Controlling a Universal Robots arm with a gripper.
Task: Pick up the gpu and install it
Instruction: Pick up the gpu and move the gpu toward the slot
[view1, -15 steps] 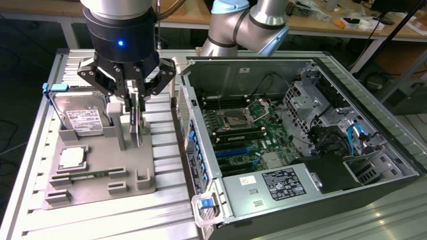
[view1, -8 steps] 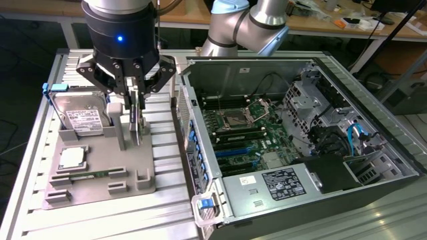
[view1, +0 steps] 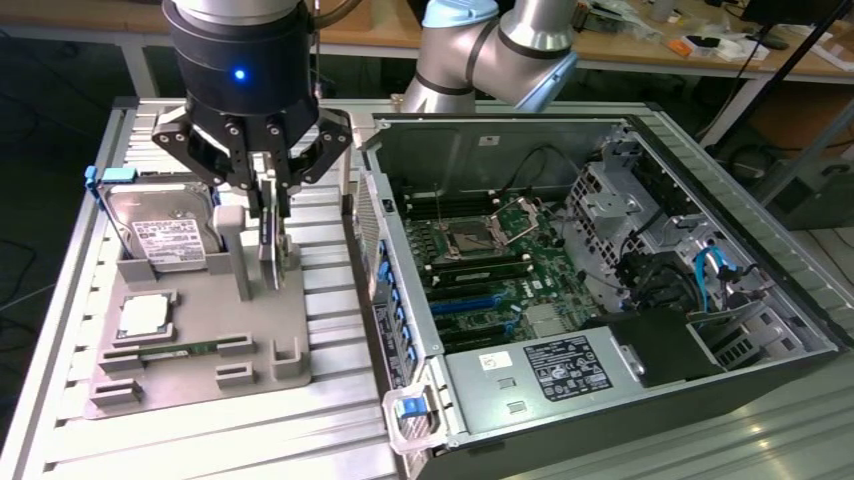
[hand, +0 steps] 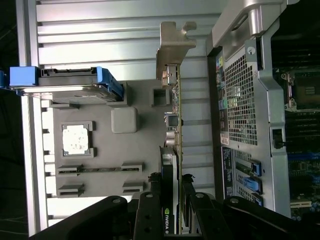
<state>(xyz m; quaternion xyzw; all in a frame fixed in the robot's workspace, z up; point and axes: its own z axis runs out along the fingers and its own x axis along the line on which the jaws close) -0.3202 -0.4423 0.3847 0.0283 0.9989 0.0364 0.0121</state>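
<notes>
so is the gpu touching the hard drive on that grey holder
Apart. The wrist view shows bare grey holder between the gpu and the hard drive.

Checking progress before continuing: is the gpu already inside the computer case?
No, the gpu is held upright above the gray fixture beside the computer case, in the claw.

Exterior high oblique, wrist close overhead; shared grey fixture (view1: 200, 310)
</notes>
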